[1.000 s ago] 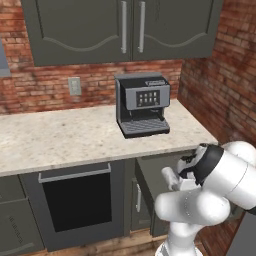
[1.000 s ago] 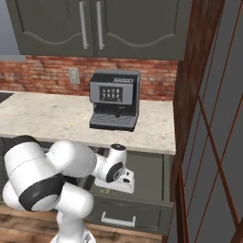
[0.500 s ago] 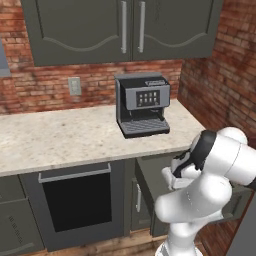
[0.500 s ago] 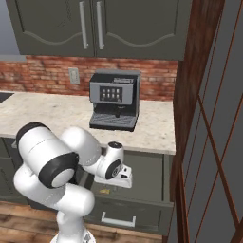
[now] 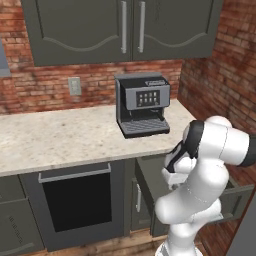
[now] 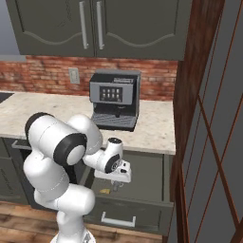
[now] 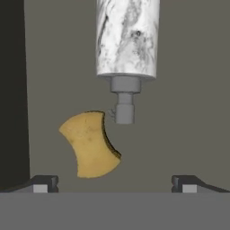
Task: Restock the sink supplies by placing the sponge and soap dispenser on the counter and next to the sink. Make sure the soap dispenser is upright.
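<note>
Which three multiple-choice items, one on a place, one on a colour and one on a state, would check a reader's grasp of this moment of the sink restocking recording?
1. Where do the sponge and the soap dispenser lie?
A. On the counter beside the coffee machine
B. On the floor of the open drawer
C. In the upper cabinet

2. What colour is the sponge?
A. Yellowish
B. Blue
C. Pink

3. How does the gripper stand?
A. Shut on the sponge
B. Shut on the soap dispenser
C. Open, holding nothing

Key: 1 B, the hand view looks down on both against the flat grey drawer floor, and the right base view shows the hand over that pulled-out drawer. 2 A, the hand view shows a yellow-olive block. 3 C, both fingertips stand wide apart at the bottom of the hand view, clear of either thing.
</note>
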Tool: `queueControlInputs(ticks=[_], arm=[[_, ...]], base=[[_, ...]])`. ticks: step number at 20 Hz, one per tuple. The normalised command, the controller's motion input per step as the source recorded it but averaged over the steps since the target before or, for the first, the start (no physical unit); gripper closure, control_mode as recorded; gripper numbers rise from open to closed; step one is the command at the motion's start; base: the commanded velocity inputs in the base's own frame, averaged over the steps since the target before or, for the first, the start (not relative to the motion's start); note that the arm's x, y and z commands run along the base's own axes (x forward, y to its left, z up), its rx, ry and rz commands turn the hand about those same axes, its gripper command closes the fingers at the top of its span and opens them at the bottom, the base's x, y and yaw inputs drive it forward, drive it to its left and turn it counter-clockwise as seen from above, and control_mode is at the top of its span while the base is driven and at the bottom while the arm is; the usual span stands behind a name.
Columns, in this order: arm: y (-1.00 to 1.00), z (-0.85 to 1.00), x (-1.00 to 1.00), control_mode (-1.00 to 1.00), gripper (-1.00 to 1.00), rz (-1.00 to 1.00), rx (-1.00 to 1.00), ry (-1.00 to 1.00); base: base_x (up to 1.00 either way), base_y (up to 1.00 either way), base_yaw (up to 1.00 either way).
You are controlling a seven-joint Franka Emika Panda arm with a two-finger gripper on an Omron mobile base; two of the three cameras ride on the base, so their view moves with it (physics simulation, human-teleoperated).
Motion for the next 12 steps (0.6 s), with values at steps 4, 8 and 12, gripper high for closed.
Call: queueControlInputs(ticks=[4,8,12], arm=[[0.0,-0.18,0.0,-1.0,-1.0,0.0,0.0,0.0],[0.0,-0.27,0.03,-1.0,-1.0,0.0,0.0,0.0],[0.0,-0.33,0.25,-1.0,-1.0,0.0,0.0,0.0]], base=[[0.0,0.0,0.0],[0.0,0.0,0.0],[0.0,0.0,0.0]])
